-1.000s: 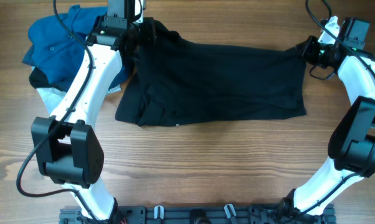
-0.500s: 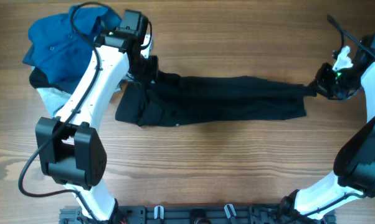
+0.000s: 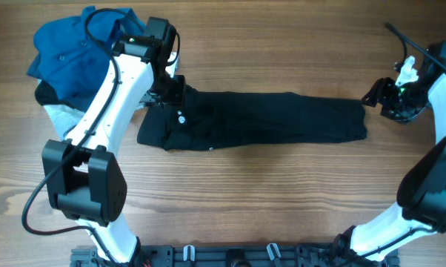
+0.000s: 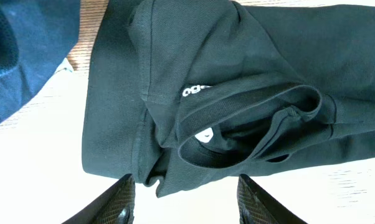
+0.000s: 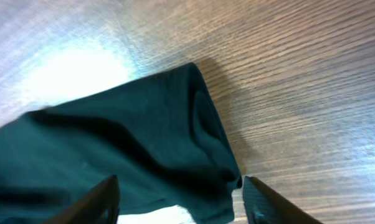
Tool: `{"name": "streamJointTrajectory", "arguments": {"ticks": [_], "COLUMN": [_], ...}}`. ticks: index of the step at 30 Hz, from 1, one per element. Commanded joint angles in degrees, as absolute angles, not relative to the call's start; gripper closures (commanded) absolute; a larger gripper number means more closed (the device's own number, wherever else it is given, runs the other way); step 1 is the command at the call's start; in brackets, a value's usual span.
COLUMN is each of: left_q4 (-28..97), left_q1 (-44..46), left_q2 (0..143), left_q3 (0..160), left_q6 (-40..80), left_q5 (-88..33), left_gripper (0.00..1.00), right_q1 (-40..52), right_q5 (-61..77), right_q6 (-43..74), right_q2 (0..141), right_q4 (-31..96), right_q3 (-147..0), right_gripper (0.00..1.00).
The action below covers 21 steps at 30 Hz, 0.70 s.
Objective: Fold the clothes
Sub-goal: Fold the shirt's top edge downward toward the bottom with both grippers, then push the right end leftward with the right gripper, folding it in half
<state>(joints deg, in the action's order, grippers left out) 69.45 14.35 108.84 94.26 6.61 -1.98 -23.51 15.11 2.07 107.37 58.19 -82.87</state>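
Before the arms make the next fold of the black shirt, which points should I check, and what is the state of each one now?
1. Left gripper open and holding nothing: ok.
2. Right gripper open, cloth not pinched: ok.
3. Black shirt lying on the table as one long band: ok.
4. Collar end smooth: not ok, the collar is bunched and curled.
5. Blue shirt apart from the black shirt: ok, bare wood shows between them in the left wrist view.
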Motion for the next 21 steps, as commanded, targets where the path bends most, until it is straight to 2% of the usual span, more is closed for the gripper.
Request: {"name": "streamJointTrajectory", "arguments": {"ticks": [1,7,11,12,13,14,15,16,17,21], "left_q4": [69.5,69.0,68.4,68.1,67.8,67.5,67.3,67.2,67.0,66.7], "left_q1": [14.4,14.4,14.4,14.4,14.4,14.4,14.4,14.4,14.4,14.4], "left_q2": [107.0,107.0,107.0,107.0,107.0,107.0,107.0,107.0,107.0,107.0], "left_q3": [94.6,94.6,94.6,94.6,94.6,94.6,94.6,94.6,94.6,94.6], "left_q6": [6.4,6.4,6.4,6.4,6.4,6.4,6.4,6.4,6.4,6.4], "left_q5": [-0.8,-0.8,-0.8,-0.8,-0.8,-0.8,-0.8,-0.8,-0.8,-0.8], "left_gripper": [0.4,0.38,0.38,0.38,0.37,0.37,0.37,0.37,0.37,0.37], "right_q1": [-24.2,-24.2,-21.8,-20.6,-19.9,-19.2,-18.9,-18.8,-19.2,-21.8], "right_q5": [14.2,30.1,30.5,30.8,30.7,30.7,30.5,29.3,26.4,13.9], "right_q6": [-0.2,-11.7,-12.6,-13.4,-13.4,-13.3,-13.3,-12.3,-9.3,-0.3], "right_q2": [113.8,122.0,122.4,122.4,122.4,122.4,122.4,122.3,121.8,117.5], "right_q4": [57.9,58.2,57.3,56.9,56.7,56.8,57.3,57.7,57.9,59.3], "right_q3": [-82.8,-82.7,-80.2,-79.2,-78.7,-78.2,-78.2,-78.2,-78.5,-80.1], "right_gripper": [0.31,0.11,0.13,0.19,0.31,0.57,0.76,0.9,0.95,0.96]}}
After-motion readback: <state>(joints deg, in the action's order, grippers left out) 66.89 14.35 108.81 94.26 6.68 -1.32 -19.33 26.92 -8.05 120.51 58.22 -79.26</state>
